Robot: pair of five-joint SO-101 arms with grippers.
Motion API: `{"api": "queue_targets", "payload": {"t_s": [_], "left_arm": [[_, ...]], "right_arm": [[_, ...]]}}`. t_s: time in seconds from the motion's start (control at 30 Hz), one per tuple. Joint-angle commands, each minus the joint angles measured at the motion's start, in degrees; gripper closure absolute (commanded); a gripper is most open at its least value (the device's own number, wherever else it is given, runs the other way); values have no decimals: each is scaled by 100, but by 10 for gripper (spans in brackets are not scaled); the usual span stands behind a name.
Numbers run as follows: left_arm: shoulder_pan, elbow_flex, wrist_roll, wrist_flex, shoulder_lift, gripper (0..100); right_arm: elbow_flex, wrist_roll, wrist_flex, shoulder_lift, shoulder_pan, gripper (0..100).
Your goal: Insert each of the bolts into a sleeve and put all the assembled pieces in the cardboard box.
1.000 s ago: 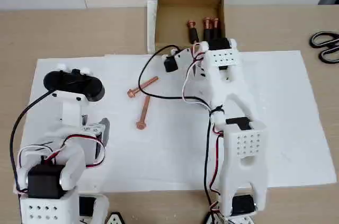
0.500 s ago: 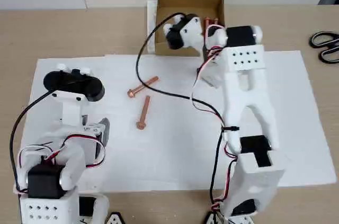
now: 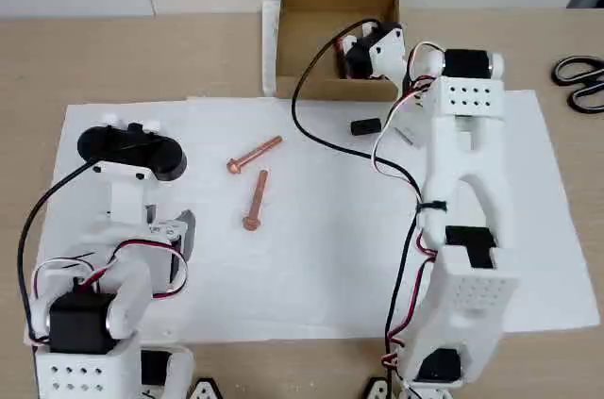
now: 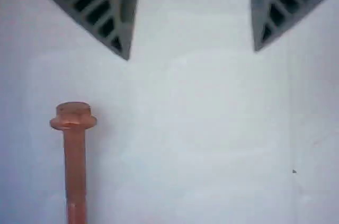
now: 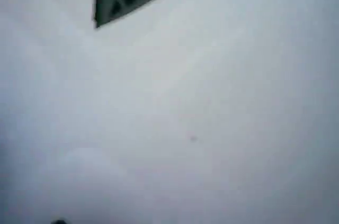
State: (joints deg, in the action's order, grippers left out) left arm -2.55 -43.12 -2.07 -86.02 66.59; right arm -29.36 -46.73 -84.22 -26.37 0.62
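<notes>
The tabletop [image 3: 142,50] carries a white sheet [image 3: 311,286], and the right arm stretches across it so that the right claw [image 3: 370,52] hangs over the sheet in front of the cardboard box [image 3: 311,12]. The arm's wrist covers this claw from above and the right wrist view is a blur of white, so whether it is apart or together cannot be told. What lies in the box beneath the wrist is hidden too.

The left claw [image 4: 192,52] sits low over the sheet, well apart from the right claw, with its fingers [image 4: 119,28] spread wide and nothing between them. Just ahead of it lie the near bolt [image 3: 255,199] and, beyond that, the far bolt [image 3: 255,154], both loose on the sheet. The left wrist view shows one bolt's flanged head and part of its shank, the rest cut off at the edge.

A black sleeve [image 3: 365,125] lies on the sheet outside the box, just left of the right claw.

A second ago the right claw stood short of the box and sleeved bolts showed inside; since then it has moved to the right, its wrist now hiding them, uncovering the sleeve. The left arm and both bolts have not moved.
</notes>
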Motion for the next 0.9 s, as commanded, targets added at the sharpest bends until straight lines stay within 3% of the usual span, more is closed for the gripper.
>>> {"api": "queue_targets", "payload": {"t_s": [0.0,0.87], "left_arm": [[-18,171,-53,9,35,859],[-18,171,-53,18,26,859]], "right_arm": [[-18,-44,356,-145,-13,718],[-26,-44,1789,-1824,13,714]]}}
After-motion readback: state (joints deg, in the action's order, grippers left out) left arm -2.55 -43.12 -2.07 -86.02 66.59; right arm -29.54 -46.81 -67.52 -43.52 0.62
